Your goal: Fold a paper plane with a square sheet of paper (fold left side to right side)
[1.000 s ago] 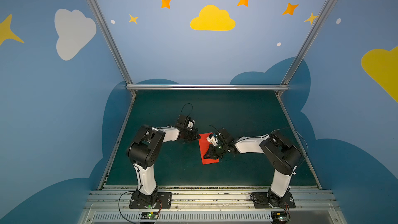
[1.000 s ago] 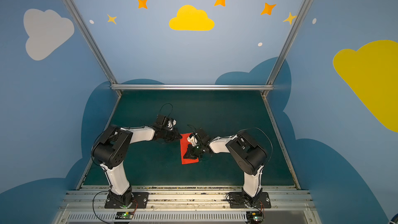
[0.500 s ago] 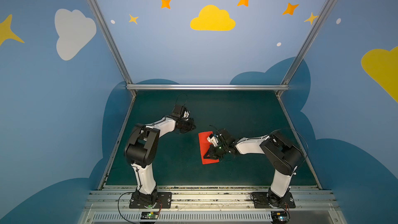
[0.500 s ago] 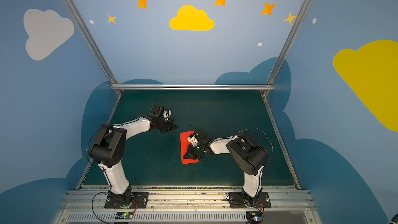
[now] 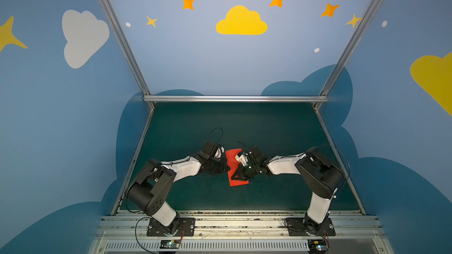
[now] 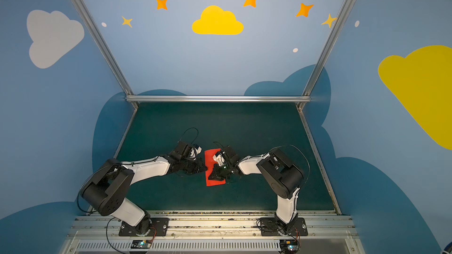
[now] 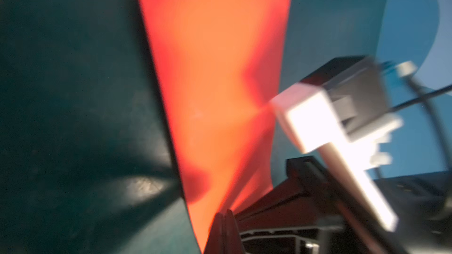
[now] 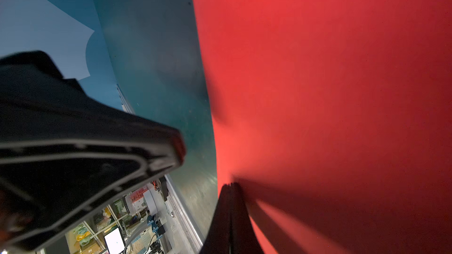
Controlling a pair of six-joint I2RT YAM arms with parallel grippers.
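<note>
The red sheet point(image 5: 231, 158) lay on the table point(image 5: 281, 130) between both arms, its long axis pointing away from the robot. The left fingers point(image 7: 221, 230), clenched on nothing, stood at its left edge. The right fingers point(image 8: 231, 211) (also clenched, empty) pressed on the sheet itself. The wrist views showed the closed tips.

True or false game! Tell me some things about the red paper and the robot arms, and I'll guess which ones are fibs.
1. The paper is red. True.
2. It is folded into a pointy plane. False: it is a four-cornered strip with no sharp nose.
3. The left fingers and the right fingers are shut. True.
4. The paper lies on a yellow mat. False: the mat is dark green.
5. The right fingers reach over the paper. True.
</note>
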